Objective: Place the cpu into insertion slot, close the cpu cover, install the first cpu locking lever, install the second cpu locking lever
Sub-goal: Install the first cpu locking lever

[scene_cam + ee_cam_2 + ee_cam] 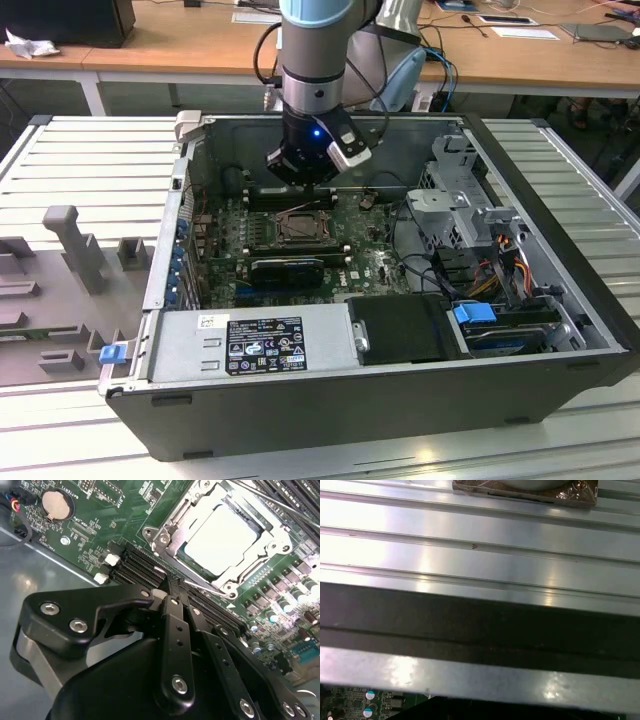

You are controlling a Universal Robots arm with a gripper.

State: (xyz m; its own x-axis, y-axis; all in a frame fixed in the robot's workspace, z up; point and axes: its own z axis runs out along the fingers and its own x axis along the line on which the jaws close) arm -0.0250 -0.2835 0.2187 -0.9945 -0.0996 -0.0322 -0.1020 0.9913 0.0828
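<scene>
We see the black jaws (172, 587) pressed together, holding nothing, their tip just beside a thin steel locking lever (207, 587) at the socket's edge. The flat silvery square cpu (220, 537) already lies in the insertion slot (300, 228), with the dark-silver cpu cover (182, 517) closed around it. We judge a lever step is in hand, calling for a steady push. The open grey computer case (540, 340) rests on a ribbed metal counter (90, 160); wooden desks (200, 45) stand behind the case.
</scene>
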